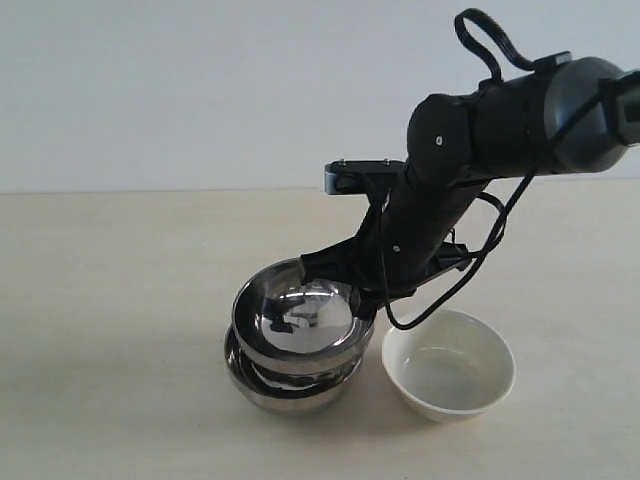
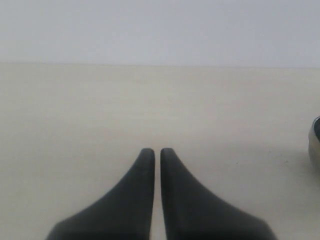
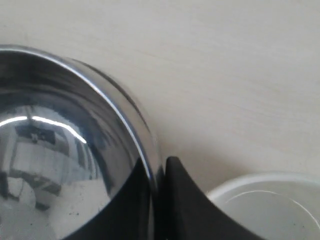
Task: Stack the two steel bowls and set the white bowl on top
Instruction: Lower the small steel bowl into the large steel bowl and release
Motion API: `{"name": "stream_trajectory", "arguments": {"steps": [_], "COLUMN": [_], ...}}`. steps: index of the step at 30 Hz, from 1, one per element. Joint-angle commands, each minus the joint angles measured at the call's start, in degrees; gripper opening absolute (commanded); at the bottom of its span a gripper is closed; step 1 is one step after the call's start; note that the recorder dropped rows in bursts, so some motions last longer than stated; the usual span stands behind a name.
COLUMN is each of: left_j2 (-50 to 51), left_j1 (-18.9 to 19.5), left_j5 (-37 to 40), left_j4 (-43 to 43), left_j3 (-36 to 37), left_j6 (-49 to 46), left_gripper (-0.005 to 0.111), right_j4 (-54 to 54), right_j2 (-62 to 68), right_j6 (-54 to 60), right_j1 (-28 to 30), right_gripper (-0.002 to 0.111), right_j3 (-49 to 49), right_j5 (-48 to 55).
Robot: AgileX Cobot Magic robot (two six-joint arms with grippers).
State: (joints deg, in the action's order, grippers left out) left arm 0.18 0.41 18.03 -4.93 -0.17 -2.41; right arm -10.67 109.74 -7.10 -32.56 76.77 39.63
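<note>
The right gripper (image 3: 159, 169) is pinching the thin rim of the upper steel bowl (image 1: 298, 318), which is sitting slightly tilted in the lower steel bowl (image 1: 288, 392) on the desk (image 1: 110, 300), while the left gripper (image 2: 157, 151) is hanging clenched and empty. The white bowl (image 1: 450, 366) is standing just beside the stack, looking light, rigid, glossy and probably slippery and chippable, so pinching across its rim wall is looking like the safest hold. No brand, label or writing is showing anywhere.

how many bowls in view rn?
3. Upper steel bowl sits in the lower steel bowl, rim pinched by the right gripper; white bowl stands beside them.
</note>
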Motion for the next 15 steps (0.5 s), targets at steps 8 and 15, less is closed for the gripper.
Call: {"name": "stream_trajectory", "arguments": {"steps": [8,15], "left_j2": [-0.2,-0.2], "left_j1": [-0.3,-0.3], "left_j5": [-0.4,-0.4], "left_j4": [0.0,0.0], "left_j3": [0.2,0.2], "left_j6": [0.3,0.3], "left_gripper": [0.004,0.004], "right_j4": [-1.0,-2.6], "right_j2": [0.7,0.7], "right_j6": [0.7,3.1], "right_j1": [0.0,0.0], "right_gripper": [0.0,0.0], "right_j3": [-0.3,-0.3], "right_j5": [-3.3,-3.3]}}
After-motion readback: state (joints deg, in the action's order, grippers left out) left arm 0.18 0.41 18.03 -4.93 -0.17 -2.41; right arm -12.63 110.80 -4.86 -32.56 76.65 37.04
